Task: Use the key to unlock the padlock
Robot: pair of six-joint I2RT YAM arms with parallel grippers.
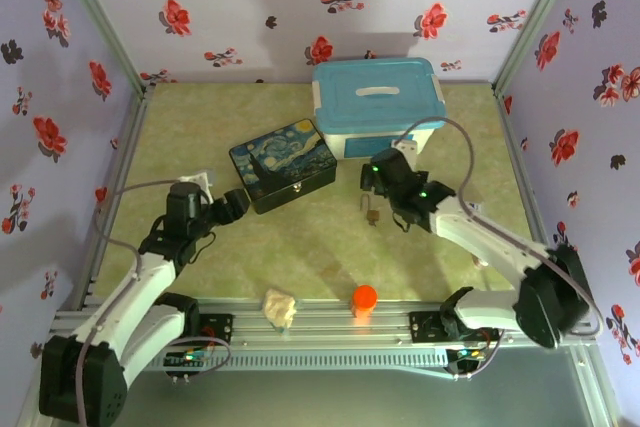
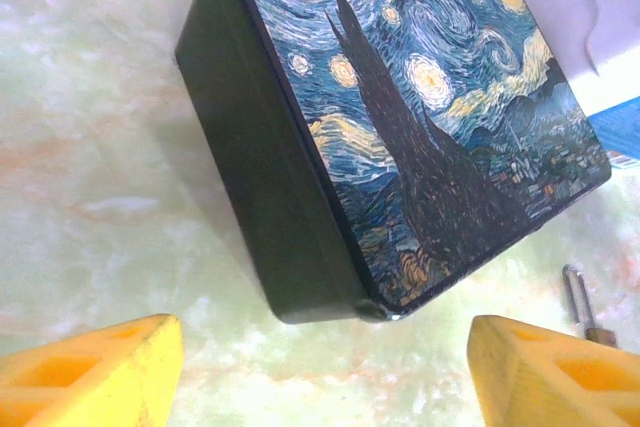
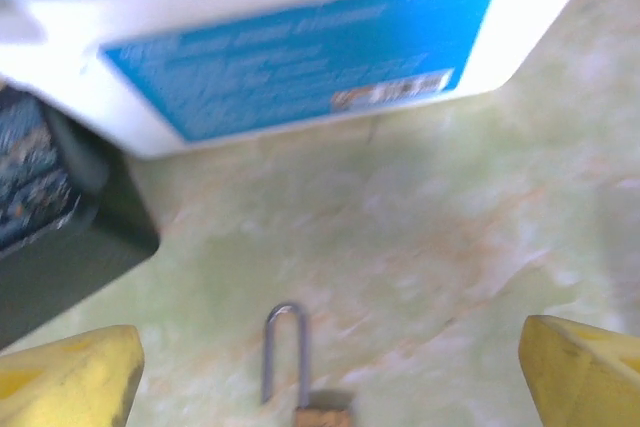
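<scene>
Right tool (image 3: pixel 327 372) is hovering wide over the loose padlock (image 3: pixel 322 413), left tool (image 2: pixel 320 377) waiting wide too; drawing the arms back is likely coming next.

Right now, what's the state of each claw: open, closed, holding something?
Left claw: open, holding nothing.
Right claw: wide open, holding nothing; the padlock lies ungripped inside its open span.

Lilac walls (image 1: pixel 230 7) with red and black flowers enclose a green marbled tabletop (image 1: pixel 200 127).
</scene>
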